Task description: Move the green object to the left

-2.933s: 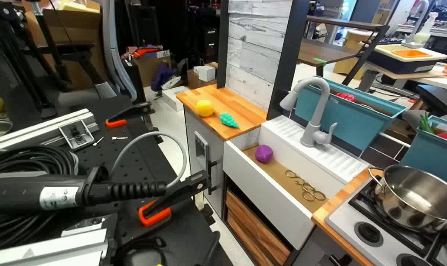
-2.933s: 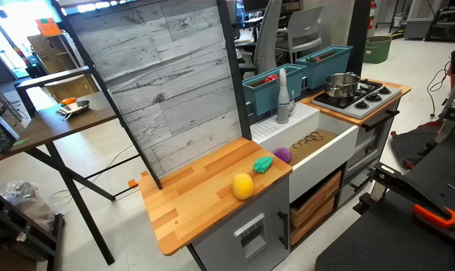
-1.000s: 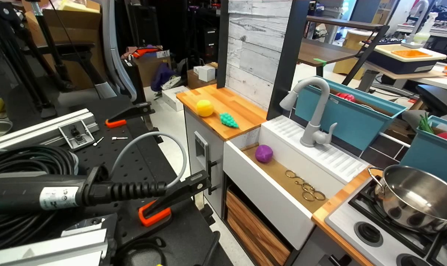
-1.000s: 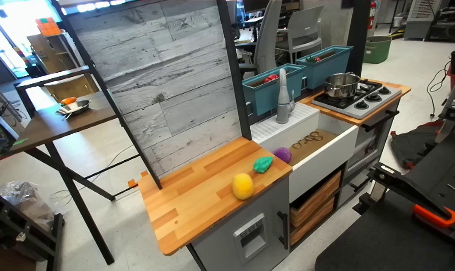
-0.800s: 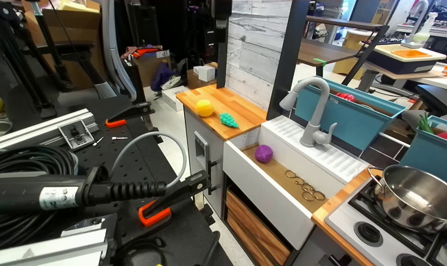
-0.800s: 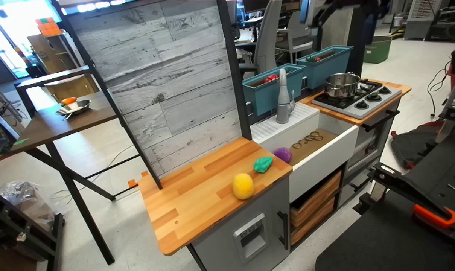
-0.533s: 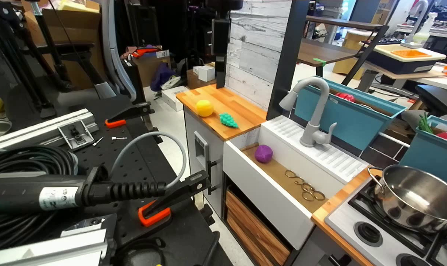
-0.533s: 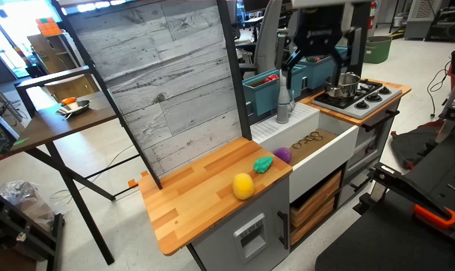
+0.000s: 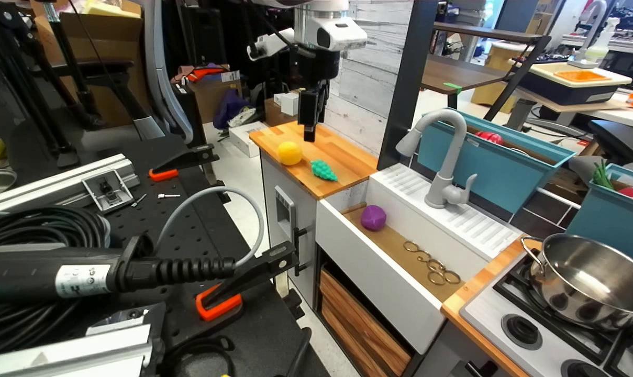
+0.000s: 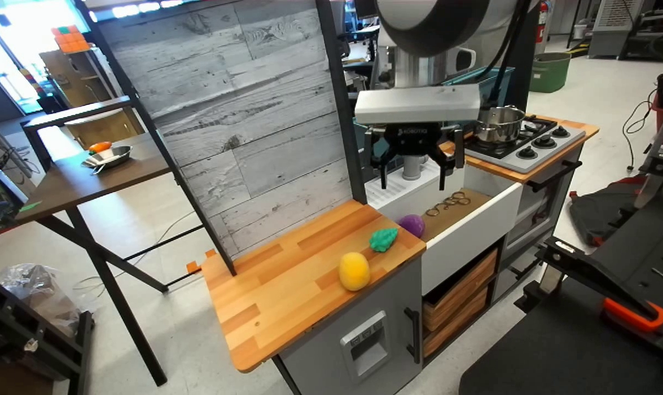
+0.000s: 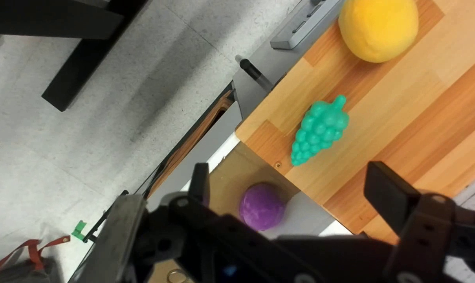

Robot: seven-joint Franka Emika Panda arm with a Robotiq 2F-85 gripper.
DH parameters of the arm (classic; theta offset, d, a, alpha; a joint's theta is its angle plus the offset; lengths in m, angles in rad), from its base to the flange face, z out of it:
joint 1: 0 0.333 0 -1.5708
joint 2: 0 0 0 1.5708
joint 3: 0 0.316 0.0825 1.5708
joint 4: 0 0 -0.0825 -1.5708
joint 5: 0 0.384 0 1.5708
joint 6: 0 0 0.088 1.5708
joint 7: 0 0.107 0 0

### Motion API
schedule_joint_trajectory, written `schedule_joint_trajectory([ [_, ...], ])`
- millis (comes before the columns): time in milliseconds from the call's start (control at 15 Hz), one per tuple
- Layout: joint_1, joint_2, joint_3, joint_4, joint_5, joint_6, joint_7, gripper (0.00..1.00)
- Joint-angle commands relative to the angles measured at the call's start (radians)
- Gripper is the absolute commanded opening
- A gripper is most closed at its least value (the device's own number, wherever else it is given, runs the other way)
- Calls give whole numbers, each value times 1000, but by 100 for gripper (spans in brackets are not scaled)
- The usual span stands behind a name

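The green object (image 9: pixel 324 170) is a bumpy, grape-like toy with a short stem. It lies on the wooden counter near the sink-side edge, in both exterior views (image 10: pixel 383 240) and in the wrist view (image 11: pixel 319 129). My gripper (image 10: pixel 413 185) hangs pointing down, well above the counter and sink, with its fingers wide apart and nothing between them. In the wrist view, my gripper (image 11: pixel 288 177) has the green object ahead of its fingertips, not between them. My gripper also shows side-on in an exterior view (image 9: pixel 310 135).
A yellow ball (image 10: pixel 354 271) sits on the counter (image 10: pixel 276 307) beside the green object. A purple ball (image 9: pixel 374 218) and metal rings (image 9: pixel 435 267) lie in the sink (image 9: pixel 379 272). A grey faucet (image 9: pixel 450 157) and wood-look panel (image 10: pixel 243 109) stand behind. A pot (image 9: pixel 593 277) is on the stove.
The arm was out of view about three seconds ago. It has come down into both exterior views, gripper open, lower than half a second ago. The green, yellow and purple things have not moved.
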Motion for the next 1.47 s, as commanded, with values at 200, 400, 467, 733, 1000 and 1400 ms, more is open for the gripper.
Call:
schedule_joint_trajectory([
  [200,65,216,-53,174,9,27,72,100],
  [400,79,297,-61,241,13,22,83,100],
  [467,81,319,-61,263,15,21,87,100],
  [733,99,391,-73,357,12,24,106,100],
  [1000,116,435,-87,433,5,34,113,100],
  [1400,114,506,-93,500,9,11,113,49],
])
